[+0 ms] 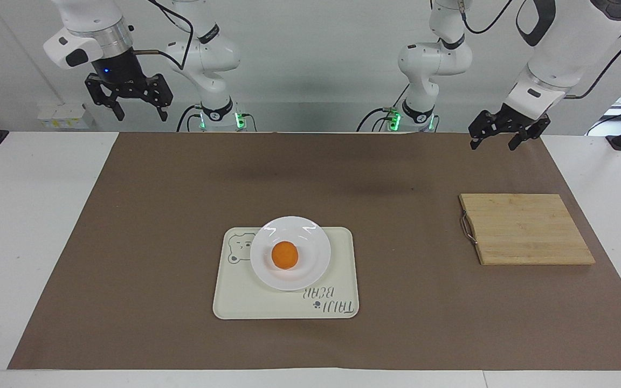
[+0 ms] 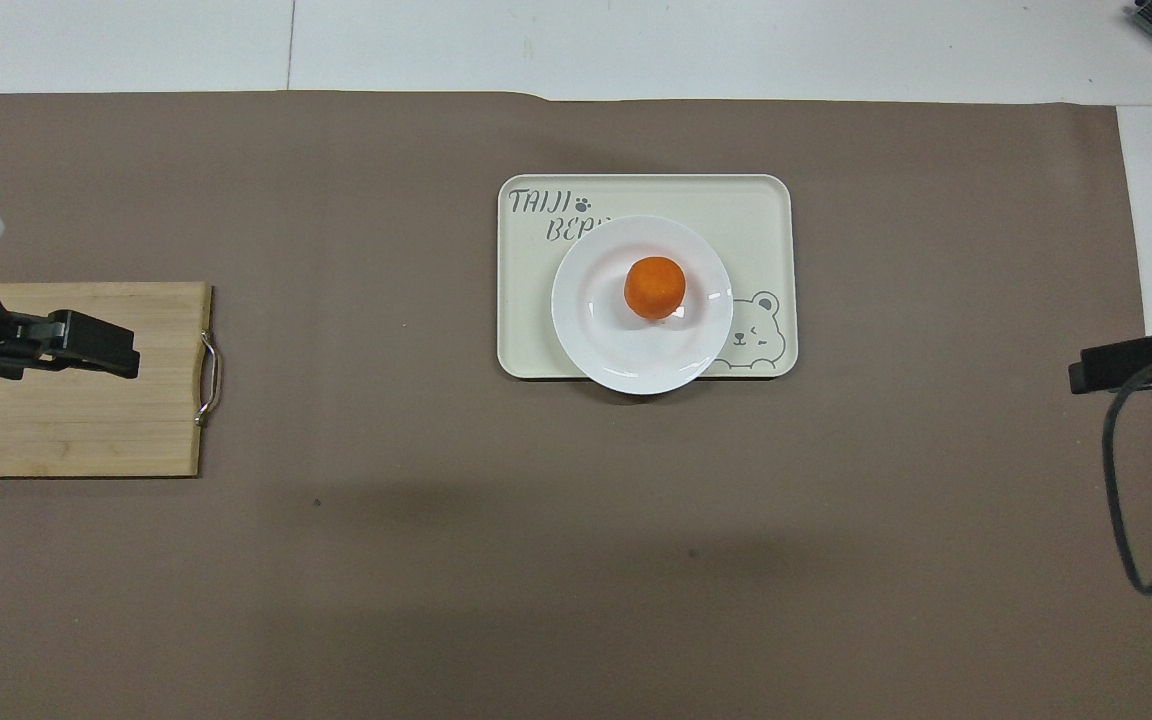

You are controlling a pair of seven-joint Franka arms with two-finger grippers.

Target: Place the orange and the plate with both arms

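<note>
The orange (image 1: pixel 284 255) (image 2: pixel 654 286) lies in the middle of the white plate (image 1: pixel 316 245) (image 2: pixel 604 345). The plate rests on a cream bear tray (image 1: pixel 267 304) (image 2: pixel 756 210) at mid-table, its rim just overhanging the tray's edge nearer the robots. My left gripper (image 1: pixel 492 144) (image 2: pixel 96 345) hangs open and empty, high over the cutting-board end of the mat. Above the mat's edge at the right arm's end, my right gripper (image 1: pixel 142 115) (image 2: pixel 1111 362) is raised, open and empty. Both are well apart from the plate.
A bamboo cutting board (image 1: pixel 526 229) (image 2: pixel 66 410) with a metal handle lies at the left arm's end. A brown mat (image 1: pixel 154 215) (image 2: pixel 386 550) covers most of the white table. A black cable (image 2: pixel 1126 520) hangs from the right arm.
</note>
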